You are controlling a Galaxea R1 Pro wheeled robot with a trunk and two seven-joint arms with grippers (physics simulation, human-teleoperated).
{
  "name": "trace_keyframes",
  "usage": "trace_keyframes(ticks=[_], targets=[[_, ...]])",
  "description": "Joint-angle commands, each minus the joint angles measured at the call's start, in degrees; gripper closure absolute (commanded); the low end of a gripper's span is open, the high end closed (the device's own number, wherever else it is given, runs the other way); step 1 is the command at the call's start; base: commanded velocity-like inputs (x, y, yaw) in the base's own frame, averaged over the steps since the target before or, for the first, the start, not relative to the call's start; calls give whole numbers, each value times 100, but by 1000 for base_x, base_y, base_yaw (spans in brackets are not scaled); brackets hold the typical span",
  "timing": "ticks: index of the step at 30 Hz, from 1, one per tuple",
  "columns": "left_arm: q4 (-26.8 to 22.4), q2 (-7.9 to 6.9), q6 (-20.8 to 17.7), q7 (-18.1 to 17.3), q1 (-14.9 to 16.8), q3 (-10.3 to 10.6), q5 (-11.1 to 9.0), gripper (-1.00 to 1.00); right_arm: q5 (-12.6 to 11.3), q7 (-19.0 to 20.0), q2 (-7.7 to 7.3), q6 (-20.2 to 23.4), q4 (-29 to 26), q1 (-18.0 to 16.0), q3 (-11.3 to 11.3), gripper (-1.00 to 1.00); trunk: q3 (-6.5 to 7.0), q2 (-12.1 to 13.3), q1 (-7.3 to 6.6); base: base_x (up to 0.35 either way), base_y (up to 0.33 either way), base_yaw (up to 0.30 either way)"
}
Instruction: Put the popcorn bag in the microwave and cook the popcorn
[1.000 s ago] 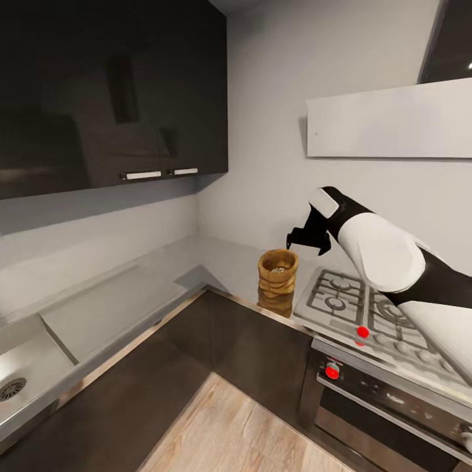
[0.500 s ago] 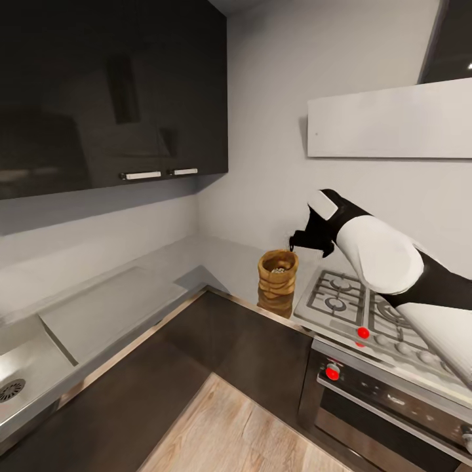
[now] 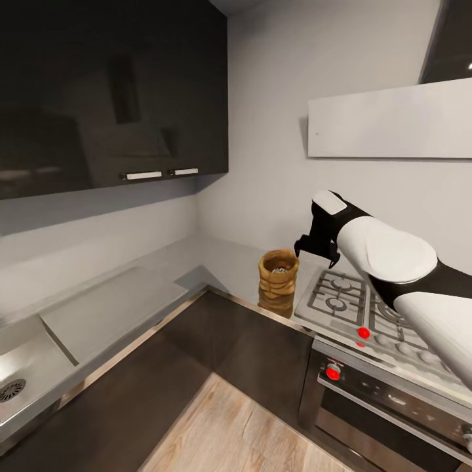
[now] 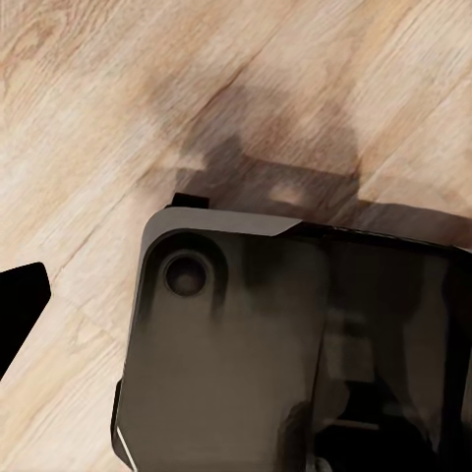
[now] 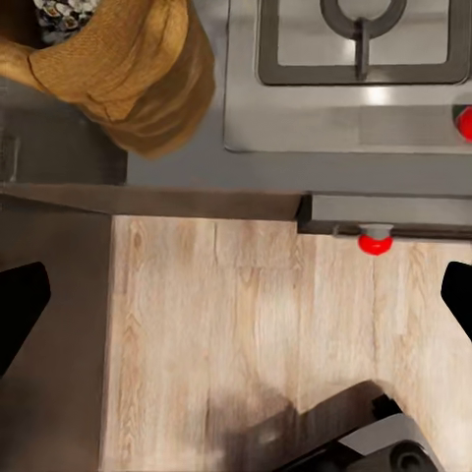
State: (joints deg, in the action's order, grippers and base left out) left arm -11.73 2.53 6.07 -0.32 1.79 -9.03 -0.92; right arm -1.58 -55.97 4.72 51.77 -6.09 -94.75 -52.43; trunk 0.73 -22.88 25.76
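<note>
Popcorn bag (image 3: 278, 273) stands upright on the countertop (image 3: 216, 259), long axis vertical, rolled rim and open mouth facing up, small pale pieces visible inside. It sits near the counter's front edge, just left of the gas hob (image 3: 357, 305), in the stretch between the inner corner and the hob's steel rim. Bag's mirror image shows in the shiny slab below it.

R gripper (image 3: 316, 250) hangs above and just right of the bag, over the floor just in front of the counter, apart from the bag, nothing in it. Fingers (image 3: 299, 247) point down and are spread wide; in the R wrist view the two dark tips (image 5: 20, 310) sit at opposite edges w/ bare wood floor (image 5: 256, 324) between them. Same view looks straight down on the bag (image 5: 118, 69), the hob edge and a red knob (image 5: 375, 241).

Open room: counter left of the bag is bare back to the wall; black upper cabinets (image 3: 111, 92) hang well above. White hood (image 3: 390, 121) sits over the hob.

L gripper: wrist view shows the robot's dark base (image 4: 285, 344) and floor, one dark fingertip (image 4: 20, 300) at the edge; spread can't be told.
</note>
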Motion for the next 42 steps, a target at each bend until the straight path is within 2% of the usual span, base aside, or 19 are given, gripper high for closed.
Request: trace_keyframes(ticks=[1,6,12,22,30,42], targets=[[5,2,17,-5,3,-17,-8,-100,-16,-17,4,28,-12,0,2,-100,-3,-4,2,0,183,0],[5,2,17,-12,6,-11,-4,-100,-9,15,-1,26,-15,0,31,-100,-3,-4,2,0,296,0],[5,2,17,-10,3,-11,0,-100,-9,130,-28,26,-15,0,27,-100,-3,-4,2,11,55,0],[5,2,17,-12,6,-2,12,-100,0,139,-41,26,-15,0,33,-100,-3,-4,2,278,160,0],[12,11,17,-6,2,5,13,-100,8,139,-50,26,-15,0,34,-100,-3,-4,2,89,18,0],[54,11,16,14,-6,20,20,-100,9,136,-57,34,-15,0,31,-100,-3,-4,2,276,-71,0]])
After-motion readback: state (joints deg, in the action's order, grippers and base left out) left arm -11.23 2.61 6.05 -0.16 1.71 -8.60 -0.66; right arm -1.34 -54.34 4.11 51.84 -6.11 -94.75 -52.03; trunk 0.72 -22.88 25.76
